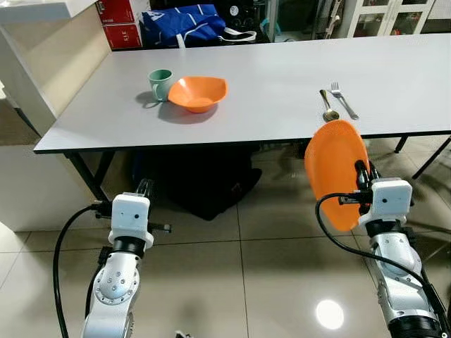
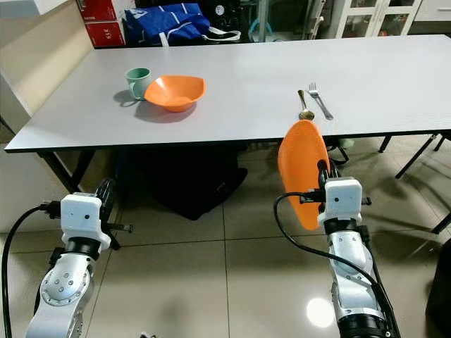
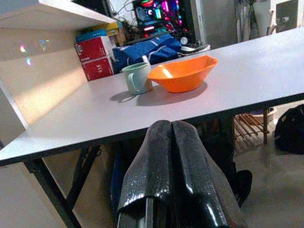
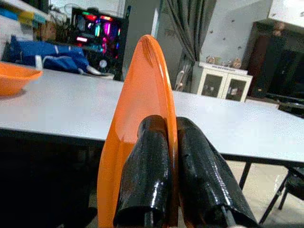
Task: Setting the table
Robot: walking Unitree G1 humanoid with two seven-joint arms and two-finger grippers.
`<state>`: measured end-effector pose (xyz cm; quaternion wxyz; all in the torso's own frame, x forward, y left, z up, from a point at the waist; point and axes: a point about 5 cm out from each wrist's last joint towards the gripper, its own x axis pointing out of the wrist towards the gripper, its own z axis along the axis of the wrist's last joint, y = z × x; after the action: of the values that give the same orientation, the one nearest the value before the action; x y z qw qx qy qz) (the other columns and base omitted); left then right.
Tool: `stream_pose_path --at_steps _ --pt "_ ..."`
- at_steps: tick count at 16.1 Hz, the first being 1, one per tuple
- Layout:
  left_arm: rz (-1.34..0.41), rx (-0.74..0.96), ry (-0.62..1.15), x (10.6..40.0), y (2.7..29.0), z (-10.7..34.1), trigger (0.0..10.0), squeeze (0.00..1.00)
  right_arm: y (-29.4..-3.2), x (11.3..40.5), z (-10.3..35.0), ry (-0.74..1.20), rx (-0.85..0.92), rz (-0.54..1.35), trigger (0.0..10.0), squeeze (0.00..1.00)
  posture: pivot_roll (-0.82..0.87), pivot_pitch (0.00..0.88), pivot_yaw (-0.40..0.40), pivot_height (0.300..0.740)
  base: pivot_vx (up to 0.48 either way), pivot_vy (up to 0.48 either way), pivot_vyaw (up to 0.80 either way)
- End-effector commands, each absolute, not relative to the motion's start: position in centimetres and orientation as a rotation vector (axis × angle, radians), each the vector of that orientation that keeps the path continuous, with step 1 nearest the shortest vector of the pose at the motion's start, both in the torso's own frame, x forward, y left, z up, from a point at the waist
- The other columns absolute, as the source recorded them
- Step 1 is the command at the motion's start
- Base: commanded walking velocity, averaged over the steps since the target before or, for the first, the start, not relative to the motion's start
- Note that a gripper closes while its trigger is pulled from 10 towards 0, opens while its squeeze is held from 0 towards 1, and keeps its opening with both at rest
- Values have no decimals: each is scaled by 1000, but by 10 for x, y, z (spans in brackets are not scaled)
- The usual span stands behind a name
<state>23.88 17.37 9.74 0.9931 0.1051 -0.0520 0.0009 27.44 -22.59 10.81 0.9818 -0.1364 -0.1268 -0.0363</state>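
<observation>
Orange plate (image 1: 336, 172) stands on edge in the air just short of the desk (image 1: 282, 91), pinched at the lower rim by the right tool (image 4: 171, 166) — both black fingers pressed tight against it. On the desk just beyond the plate lie a spoon (image 1: 327, 105) and fork (image 1: 344, 100), side by side. Farther along the desk to the left sit an orange bowl (image 1: 198, 92) and, touching it, a green mug (image 1: 160, 84). Left tool (image 3: 171, 166) is held short of the desk's front edge, above the height of its top — fingers closed together, holding nothing.
</observation>
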Motion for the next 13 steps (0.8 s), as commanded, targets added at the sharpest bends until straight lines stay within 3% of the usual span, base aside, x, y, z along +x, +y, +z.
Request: stream_pose_path --at_steps 1,3,7,13 --pt "-10 216 -98 239 172 95 10000 0 -223 283 140 -392 -260 -94 0 0 -172 0 84 740 0 0 0" --pt "-15 221 -99 239 172 95 10000 0 -221 296 185 -535 -245 -113 0 0 -171 0 85 740 0 0 0" --pt "-21 220 -101 238 169 94 10000 0 -227 305 228 -665 -238 -155 0 0 -165 0 82 740 0 0 0" --pt "-25 210 -102 239 166 95 10000 0 -224 307 233 -666 -228 -157 0 0 -163 0 80 740 0 0 0"
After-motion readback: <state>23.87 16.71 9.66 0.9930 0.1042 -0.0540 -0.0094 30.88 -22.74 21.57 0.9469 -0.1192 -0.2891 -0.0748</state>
